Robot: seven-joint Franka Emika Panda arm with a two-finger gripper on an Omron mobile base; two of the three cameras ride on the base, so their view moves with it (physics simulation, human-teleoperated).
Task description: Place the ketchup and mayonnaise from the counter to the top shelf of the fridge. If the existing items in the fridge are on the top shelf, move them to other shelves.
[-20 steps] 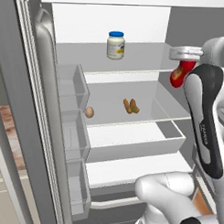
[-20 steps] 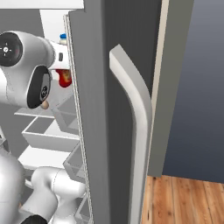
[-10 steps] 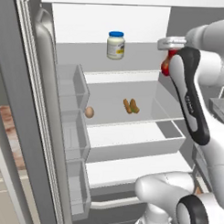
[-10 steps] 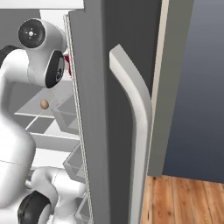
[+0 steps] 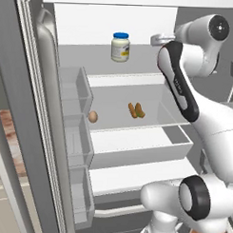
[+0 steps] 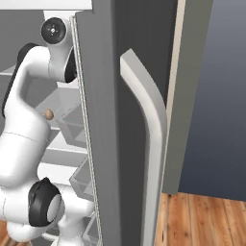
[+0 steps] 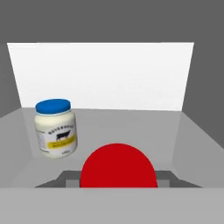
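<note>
While the arm reaches into the fridge (image 5: 42, 111), note that the tool (image 7: 118, 186) is closed on the ketchup (image 7: 118, 168); in the hand view the red cap end of the bottle sits between the fingers and faces the camera. The bottle is held above the top shelf (image 7: 131, 127), near its right side, and you cannot tell from these views whether its base is touching the shelf yet.

The mayonnaise (image 5: 120, 46) already stands upright on the top shelf, well to the left of the ketchup. Keep the two apart when you lower the bottle.

The existing items are on the shelf below: the egg (image 5: 93, 116) near the left door bins and the orange-brown pair (image 5: 136, 110) toward the middle. Judged from this, nothing needs to be cleared from the top shelf.

Handling notes:
- Treat the ketchup as a light, slim squeeze bottle. Its walls are likely to give under pressure, so a firm grip may deform it and let it tilt.
- Its plastic is probably smooth. Hold it across the body rather than at the cap, where the fingers have less to bear on.
- A tall, narrow base tips easily. Set it down flat before you release.
- The mayonnaise jar is stiffer and heavier. Avoid bumping it; a knock could slide or topple it.
</note>
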